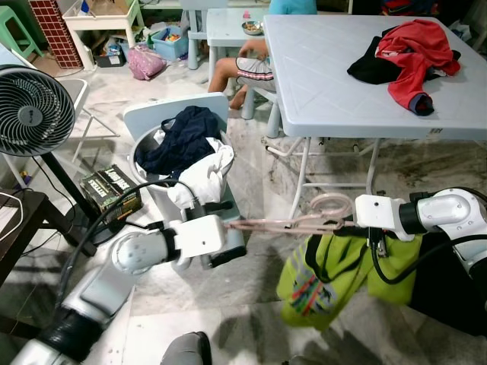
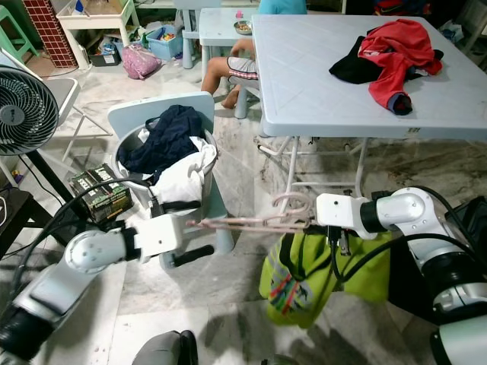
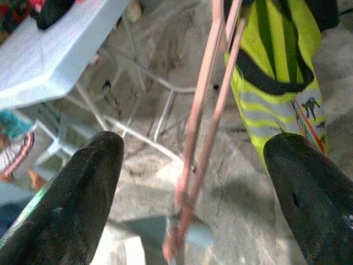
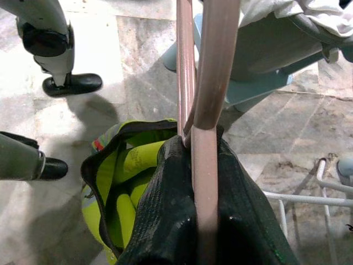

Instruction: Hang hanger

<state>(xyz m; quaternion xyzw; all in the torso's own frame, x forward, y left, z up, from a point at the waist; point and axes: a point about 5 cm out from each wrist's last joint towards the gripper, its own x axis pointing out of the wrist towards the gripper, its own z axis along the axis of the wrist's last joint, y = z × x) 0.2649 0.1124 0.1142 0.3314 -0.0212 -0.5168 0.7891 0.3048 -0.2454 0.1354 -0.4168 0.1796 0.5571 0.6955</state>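
- I read the right gripper (image 2: 335, 228) as clamped on the pink hanger (image 2: 251, 222): in the right wrist view its dark fingers (image 4: 165, 221) are pressed together around the hanger's pink rods (image 4: 205, 110).
- The hanger lies roughly level between my two arms, above the floor and in front of the table. Its curled hook (image 1: 329, 204) sits beside the right wrist housing.
- A lime-green striped garment (image 1: 335, 277) with dark trim and a coloured print hangs from the right-hand part of the hanger, directly below the right gripper.
- I read the left gripper (image 3: 193, 182) as spread wide. In the left wrist view its two black fingers (image 3: 77, 199) stand well apart, and the hanger's free end (image 3: 179, 232) lies between them; I cannot tell whether either finger touches it.
- In the head views the left arm's white wrist housing (image 1: 199, 236) meets the hanger's left end.
- Behind the left arm stands a pale blue chair (image 1: 179, 114) carrying a grey basket (image 1: 139, 146) heaped with dark blue and white laundry (image 1: 186, 148).
- A green box (image 1: 110, 190) lies on the marble floor (image 1: 251, 304) beside the chair, and a black fan (image 1: 30, 110) stands further to my left.
- The white folding table (image 1: 335, 76) stands ahead on my right, with a red garment (image 1: 415, 49) and a black garment (image 1: 369, 68) piled on its top.
- A person's bare legs and striped shorts (image 1: 251, 68) show behind the table, seated near a small pale table (image 1: 228, 26).
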